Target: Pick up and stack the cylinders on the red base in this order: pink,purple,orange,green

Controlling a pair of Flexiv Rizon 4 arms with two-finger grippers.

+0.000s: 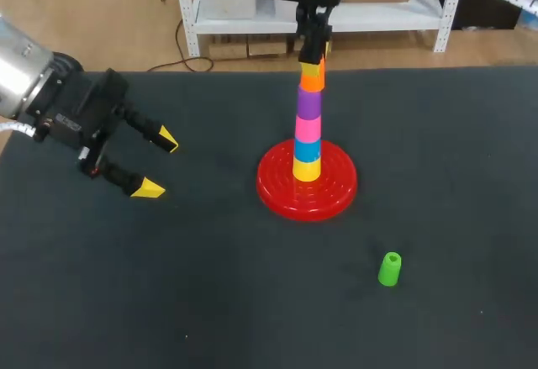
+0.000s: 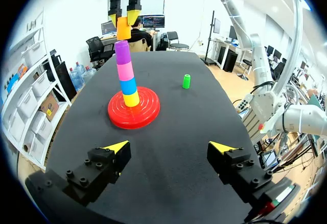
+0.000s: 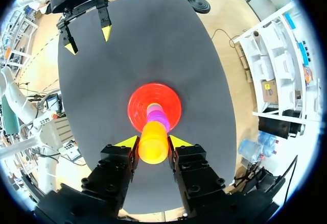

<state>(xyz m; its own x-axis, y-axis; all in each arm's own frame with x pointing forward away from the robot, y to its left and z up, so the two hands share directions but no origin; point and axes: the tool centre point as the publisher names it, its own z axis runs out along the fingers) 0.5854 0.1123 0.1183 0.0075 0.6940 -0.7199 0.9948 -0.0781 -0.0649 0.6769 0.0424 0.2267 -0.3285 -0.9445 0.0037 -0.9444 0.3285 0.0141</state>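
Observation:
On the red base stands a stack of yellow, blue, pink and purple cylinders. At its top is the orange cylinder, with my right gripper shut on it from above. In the right wrist view the orange cylinder fills the gap between the yellow tips, directly over the stack. Whether it rests fully on the purple one I cannot tell. The green cylinder stands alone on the table, to the front right of the base. My left gripper hangs open and empty, well left of the base.
The table is a dark mat. Its far edge runs just behind the stack. Only the base, the green cylinder and my two arms occupy it.

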